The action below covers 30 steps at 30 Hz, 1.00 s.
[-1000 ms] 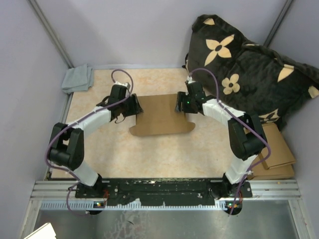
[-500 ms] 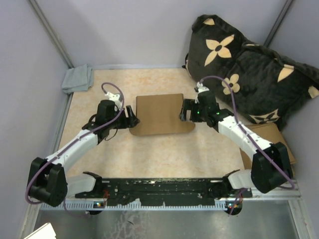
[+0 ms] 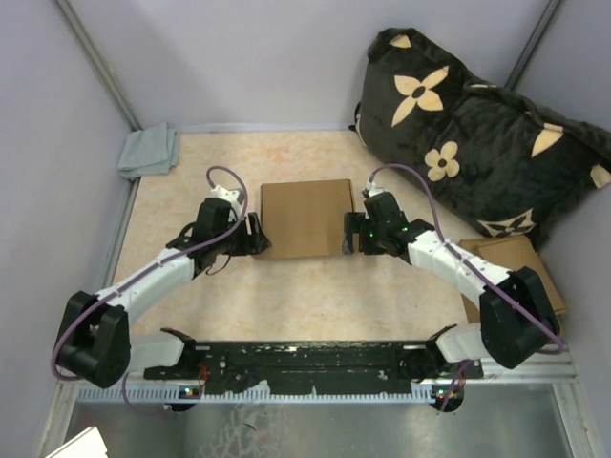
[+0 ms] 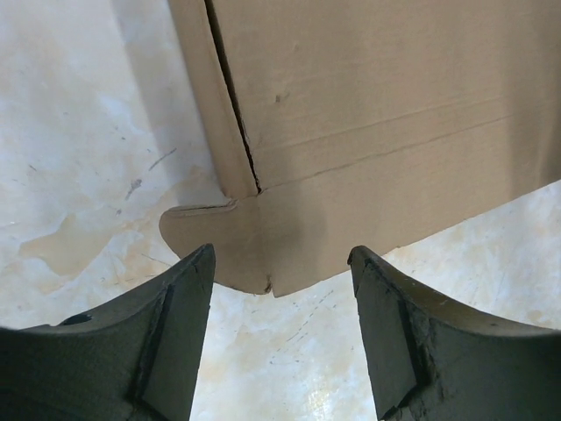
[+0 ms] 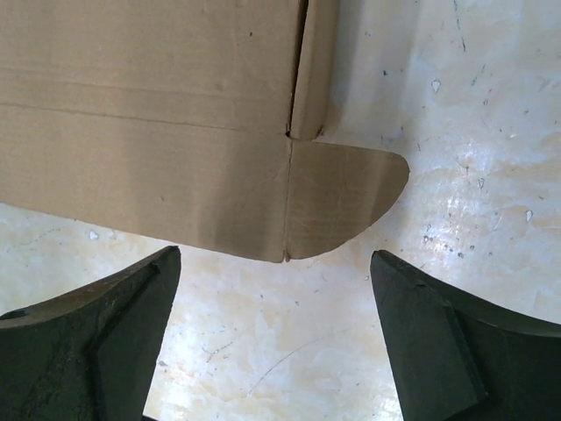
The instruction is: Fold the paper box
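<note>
The paper box (image 3: 305,218) is a plain brown cardboard rectangle lying flat in the middle of the table. My left gripper (image 3: 256,237) sits at its near left corner and my right gripper (image 3: 349,232) at its near right corner. In the left wrist view the left gripper (image 4: 280,263) is open, and a rounded corner tab of the box (image 4: 254,246) lies on the table just ahead of its tips. The right gripper (image 5: 276,259) is open too, wider, and the box's other rounded tab (image 5: 342,189) lies ahead of it. Neither gripper touches the cardboard.
A grey cloth (image 3: 150,150) lies at the back left corner. A black cushion with tan flowers (image 3: 477,134) fills the back right. A stack of flat cardboard pieces (image 3: 520,277) rests at the right edge behind the right arm. Walls close in on both sides.
Both grippers have come off the box's sides and moved toward me to its near corners, low over the table. The box's near flap now shows less from above.
</note>
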Motion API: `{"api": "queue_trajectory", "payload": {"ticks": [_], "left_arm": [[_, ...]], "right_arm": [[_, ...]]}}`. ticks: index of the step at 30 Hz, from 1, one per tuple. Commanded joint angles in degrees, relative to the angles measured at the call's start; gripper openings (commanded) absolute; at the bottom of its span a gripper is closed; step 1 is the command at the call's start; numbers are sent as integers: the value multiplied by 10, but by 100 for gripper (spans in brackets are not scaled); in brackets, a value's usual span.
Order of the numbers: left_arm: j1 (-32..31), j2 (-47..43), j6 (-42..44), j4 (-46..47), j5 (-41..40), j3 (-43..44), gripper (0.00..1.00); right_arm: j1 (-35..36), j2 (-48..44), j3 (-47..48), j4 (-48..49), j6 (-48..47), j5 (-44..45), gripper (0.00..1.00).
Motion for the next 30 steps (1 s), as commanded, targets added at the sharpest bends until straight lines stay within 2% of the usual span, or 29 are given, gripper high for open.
{"api": "queue_trajectory", "payload": {"ticks": [1, 7, 19, 30], "left_arm": [[-20, 32, 4, 1, -25, 18, 69], [-29, 35, 3, 3, -41, 16, 69], [-40, 62, 2, 10, -24, 17, 68], [-42, 60, 1, 15, 42, 19, 62]], "right_arm": [[0, 17, 34, 18, -11, 15, 90], [1, 32, 45, 26, -29, 26, 90], [6, 62, 57, 47, -50, -13, 85], [17, 49, 57, 40, -58, -55, 80]]}}
